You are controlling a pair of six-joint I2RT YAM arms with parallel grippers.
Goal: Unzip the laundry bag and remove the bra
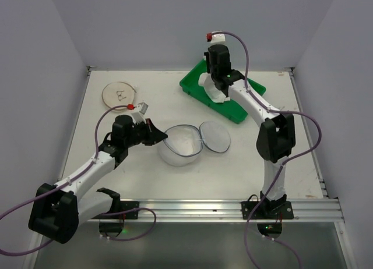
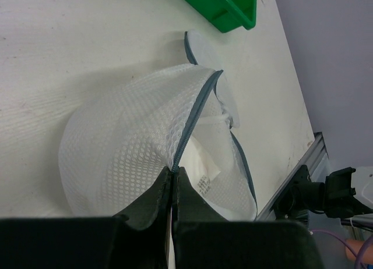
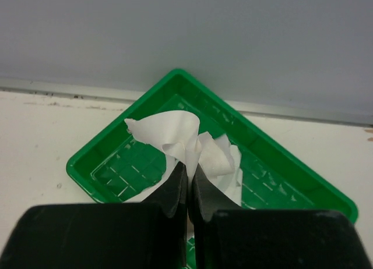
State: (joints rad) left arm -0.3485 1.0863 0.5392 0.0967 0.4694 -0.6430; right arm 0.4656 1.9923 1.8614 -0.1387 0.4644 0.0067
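Two grippers, both clamped. Left gripper (image 2: 173, 174) pinched tight on zipper rim (image 2: 198, 109) of laundry bag (image 2: 116, 147). Bag lies mid-table, unzipped, halves hinged apart. Right gripper (image 3: 189, 169) pinched on bra (image 3: 172, 132) — bunched white fabric over green tray (image 3: 291, 181) at far side, lower folds apparently resting in it, well apart from bag. Handling judgement: bra light, limp, not fragile; droops from any pinch, straps may snag. Best hold is gathered fold or cup edge. Bag mesh light, springy, likely to slide — rim gives firmest purchase.
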